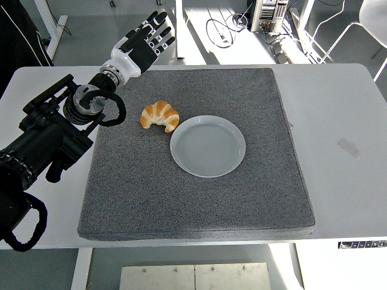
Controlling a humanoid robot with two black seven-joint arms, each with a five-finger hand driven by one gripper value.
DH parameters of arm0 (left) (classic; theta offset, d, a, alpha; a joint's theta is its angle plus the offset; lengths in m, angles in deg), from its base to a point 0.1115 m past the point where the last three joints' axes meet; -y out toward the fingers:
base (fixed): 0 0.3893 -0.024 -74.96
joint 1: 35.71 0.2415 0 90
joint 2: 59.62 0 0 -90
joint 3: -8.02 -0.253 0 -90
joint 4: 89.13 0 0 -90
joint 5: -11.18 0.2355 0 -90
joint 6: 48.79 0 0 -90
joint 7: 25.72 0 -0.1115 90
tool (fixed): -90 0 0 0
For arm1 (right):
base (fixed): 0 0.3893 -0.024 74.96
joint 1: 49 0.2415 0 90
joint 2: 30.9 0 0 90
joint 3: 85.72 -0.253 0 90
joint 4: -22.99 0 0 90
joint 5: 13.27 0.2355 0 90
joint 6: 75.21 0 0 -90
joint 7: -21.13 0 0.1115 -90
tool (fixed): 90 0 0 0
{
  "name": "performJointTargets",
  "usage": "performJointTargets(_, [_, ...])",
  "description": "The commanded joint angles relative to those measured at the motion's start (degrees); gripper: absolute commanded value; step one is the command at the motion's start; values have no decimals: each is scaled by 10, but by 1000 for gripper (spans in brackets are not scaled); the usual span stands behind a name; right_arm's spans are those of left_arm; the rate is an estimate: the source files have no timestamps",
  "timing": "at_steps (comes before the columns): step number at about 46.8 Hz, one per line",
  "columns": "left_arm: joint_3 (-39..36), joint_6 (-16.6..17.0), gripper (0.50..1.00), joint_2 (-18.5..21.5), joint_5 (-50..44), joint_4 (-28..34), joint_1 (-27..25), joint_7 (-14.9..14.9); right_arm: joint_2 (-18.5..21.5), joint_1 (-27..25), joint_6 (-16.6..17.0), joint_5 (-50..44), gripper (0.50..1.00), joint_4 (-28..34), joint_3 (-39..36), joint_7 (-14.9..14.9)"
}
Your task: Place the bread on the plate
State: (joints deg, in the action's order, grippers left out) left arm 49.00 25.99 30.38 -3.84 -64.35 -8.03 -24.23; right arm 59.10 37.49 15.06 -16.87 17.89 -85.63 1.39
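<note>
White counter (pixel 338 121) carries a coarse grey felt mat (pixel 199 199), square and thick. On it we see a golden, curved croissant (pixel 159 115) lying just beside the round, glossy white plate (pixel 208 145), at its upper left. Our left hand (pixel 142 42) hovers beyond the mat's far-left corner, fingers (pixel 158 27) spread wide, holding nothing.

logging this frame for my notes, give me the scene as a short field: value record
bread: golden-brown croissant on the grey foam mat, just left of the plate, not on it
plate: round white ceramic plate, empty, mid-mat
left hand: black-and-white five-fingered hand, open, raised beyond the mat's far left corner
right hand: not in view
surface: white table
</note>
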Motion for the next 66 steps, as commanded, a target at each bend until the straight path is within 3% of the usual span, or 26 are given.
performJointTargets(1, [2,-1,987,0,0,1,0,0,0,0,0,0,1000,0,0,1])
performJointTargets(40, [1,-19,987,0,0,11,13,-1,0,0,0,0,1000,0,0,1])
performJointTargets(50, [2,-13,987,0,0,72,27,-1,0,0,0,0,1000,0,0,1])
performJointTargets(58, [-9,18,987,13,3,127,32,-5,0,0,0,0,1000,0,0,0])
performJointTargets(63, [-58,69,987,28,4,129,22,-6,0,0,0,0,1000,0,0,1])
performJointTargets(66, [-92,82,987,41,17,130,16,-4,0,0,0,0,1000,0,0,0])
